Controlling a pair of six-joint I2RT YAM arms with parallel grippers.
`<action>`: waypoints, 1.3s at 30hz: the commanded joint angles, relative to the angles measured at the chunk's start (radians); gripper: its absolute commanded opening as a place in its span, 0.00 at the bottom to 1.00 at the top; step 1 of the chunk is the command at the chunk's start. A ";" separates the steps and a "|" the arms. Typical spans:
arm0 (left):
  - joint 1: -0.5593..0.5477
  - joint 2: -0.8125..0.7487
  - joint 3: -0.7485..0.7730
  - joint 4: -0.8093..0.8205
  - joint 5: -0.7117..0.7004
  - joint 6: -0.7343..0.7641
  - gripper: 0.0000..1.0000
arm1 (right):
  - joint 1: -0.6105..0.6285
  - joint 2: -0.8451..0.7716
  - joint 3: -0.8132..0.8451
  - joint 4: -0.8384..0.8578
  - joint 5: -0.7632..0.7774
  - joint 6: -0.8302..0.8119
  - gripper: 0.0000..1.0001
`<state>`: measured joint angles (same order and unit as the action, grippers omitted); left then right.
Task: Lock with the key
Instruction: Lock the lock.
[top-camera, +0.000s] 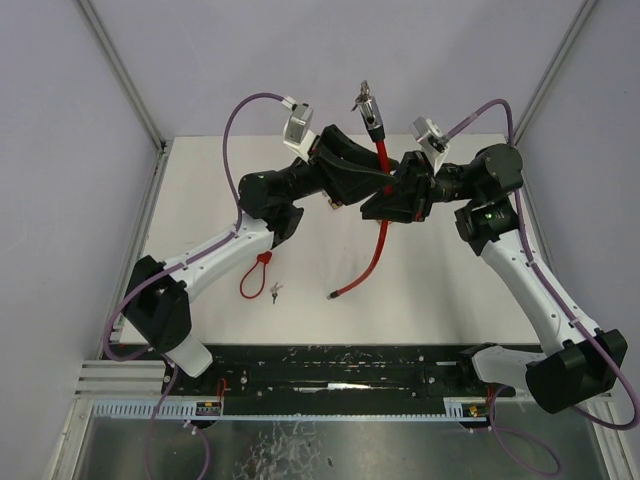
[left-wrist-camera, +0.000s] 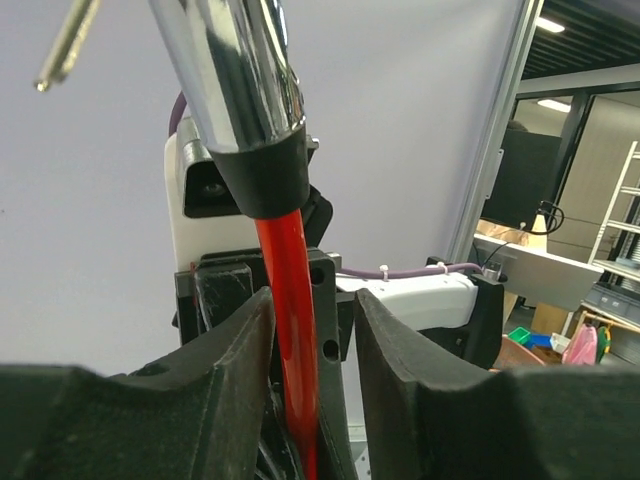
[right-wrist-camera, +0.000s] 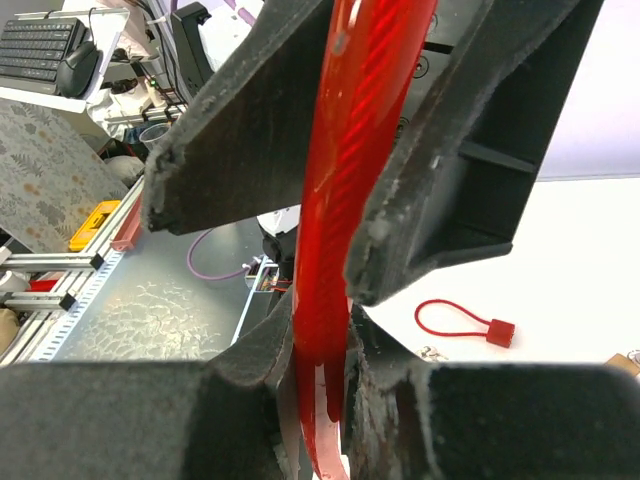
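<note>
A red cable lock hangs in the air between the two arms. Its chrome lock head (top-camera: 372, 108) (left-wrist-camera: 240, 70) is on top, with a key (top-camera: 361, 95) (left-wrist-camera: 68, 40) sticking out of it. The red cable (top-camera: 381, 155) (left-wrist-camera: 290, 300) (right-wrist-camera: 345, 180) runs down from the head. Its free end (top-camera: 340, 293) hangs above the table. My right gripper (top-camera: 385, 205) (right-wrist-camera: 325, 350) is shut on the cable. My left gripper (top-camera: 388, 180) (left-wrist-camera: 312, 295) straddles the cable just above. The cable lies against one finger, with a gap to the other.
A small red loop with a red tag (top-camera: 255, 277) (right-wrist-camera: 462, 322) lies on the white table (top-camera: 450, 280) at the front left. A small loose key (top-camera: 275, 292) lies beside it. Grey frame posts (top-camera: 120, 70) stand at the back corners.
</note>
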<state>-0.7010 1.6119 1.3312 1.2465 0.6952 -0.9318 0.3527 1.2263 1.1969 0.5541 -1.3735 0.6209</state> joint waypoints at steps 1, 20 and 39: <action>-0.014 0.019 0.051 0.011 0.034 0.006 0.31 | 0.009 -0.007 0.016 0.027 0.016 -0.019 0.00; -0.083 -0.190 0.083 -0.695 -0.536 0.574 0.01 | -0.026 -0.039 0.133 -0.537 0.280 -0.539 0.69; -0.089 -0.235 -0.063 -0.508 -0.494 0.504 0.31 | -0.019 -0.031 0.057 -0.226 0.216 -0.275 0.00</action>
<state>-0.8352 1.4288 1.3518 0.5339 0.0879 -0.3393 0.3428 1.2449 1.2613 0.1379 -1.0824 0.2180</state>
